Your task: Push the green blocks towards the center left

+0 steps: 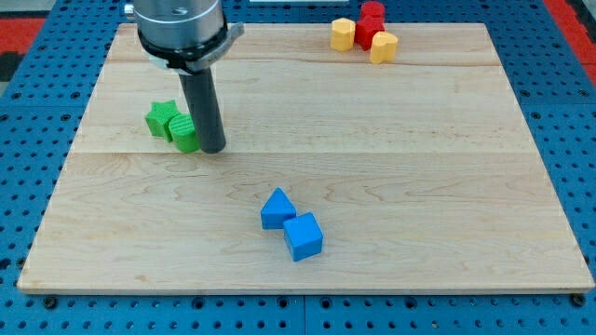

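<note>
Two green blocks sit together at the view's left, a little above the middle: a star-like green block [161, 118] and a round green cylinder [183, 132] touching its right side. My tip [212, 147] stands on the board right against the cylinder's right side. The rod rises from there to the arm's grey body at the view's top.
The wooden board [419, 140] lies on a blue pegboard. A blue triangular block [277, 207] and a blue cube [303, 236] touch each other at the bottom middle. Two yellow blocks [343, 33] [383, 46] and two red blocks [367, 32] [372, 11] cluster at the top right.
</note>
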`<action>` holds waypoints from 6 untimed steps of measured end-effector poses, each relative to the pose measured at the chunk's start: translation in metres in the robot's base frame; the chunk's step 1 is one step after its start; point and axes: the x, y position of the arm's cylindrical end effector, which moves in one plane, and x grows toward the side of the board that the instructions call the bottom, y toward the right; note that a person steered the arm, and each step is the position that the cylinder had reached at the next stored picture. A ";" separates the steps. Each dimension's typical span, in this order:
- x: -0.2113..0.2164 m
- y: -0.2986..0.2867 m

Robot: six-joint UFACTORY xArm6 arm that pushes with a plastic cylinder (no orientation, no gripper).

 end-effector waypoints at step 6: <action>-0.077 0.142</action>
